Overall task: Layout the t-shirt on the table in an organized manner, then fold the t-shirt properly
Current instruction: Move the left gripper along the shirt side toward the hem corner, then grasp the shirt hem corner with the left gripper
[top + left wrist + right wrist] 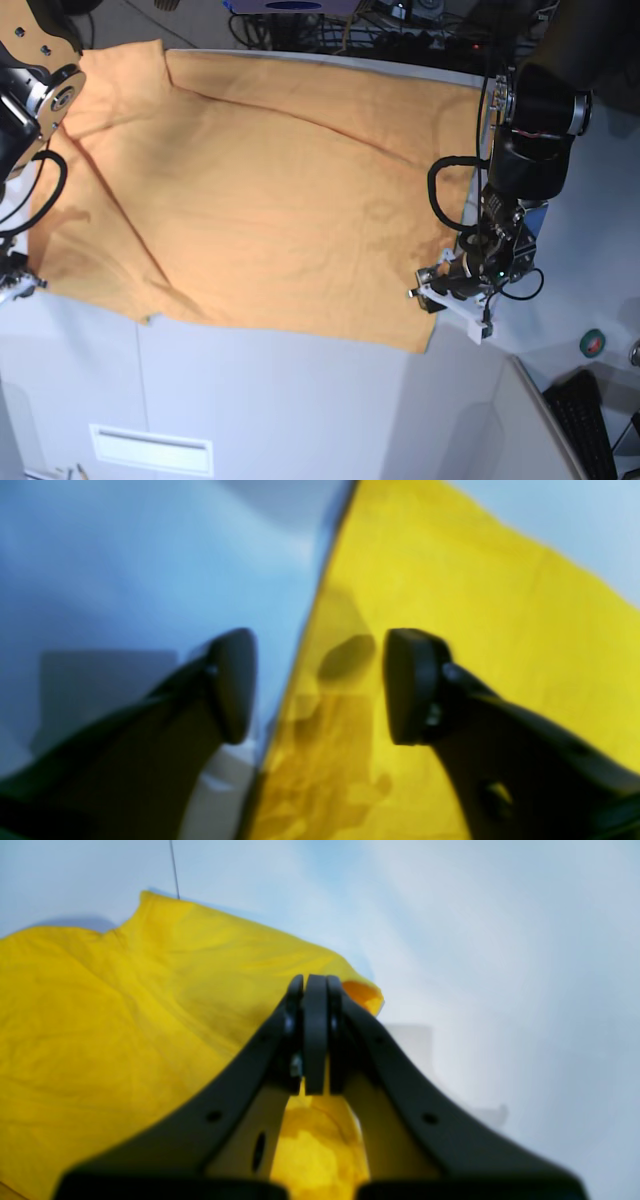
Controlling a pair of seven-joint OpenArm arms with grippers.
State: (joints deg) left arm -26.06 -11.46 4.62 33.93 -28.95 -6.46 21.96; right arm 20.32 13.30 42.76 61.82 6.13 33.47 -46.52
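Note:
The orange t-shirt (pixel 260 190) lies spread flat over the white table (pixel 300 400), with a few long creases. My left gripper (pixel 440 290) is down on the table at the shirt's near right corner. In the left wrist view this gripper (pixel 320 685) is open and empty. One finger is over the bare table (pixel 125 555), the other over the shirt (pixel 475 605), and the shirt's edge runs between them. My right gripper (pixel 315 985) is shut at a raised corner of the shirt (pixel 125 1015), with cloth bunched at its tips. The right arm (pixel 30 90) stands by the shirt's left edge.
A keyboard (pixel 590 410) and a green tape roll (pixel 593 342) lie off the table's right side. Cables and clutter (pixel 400 20) run behind the far edge. A thin dark seam (pixel 172 865) crosses the tabletop.

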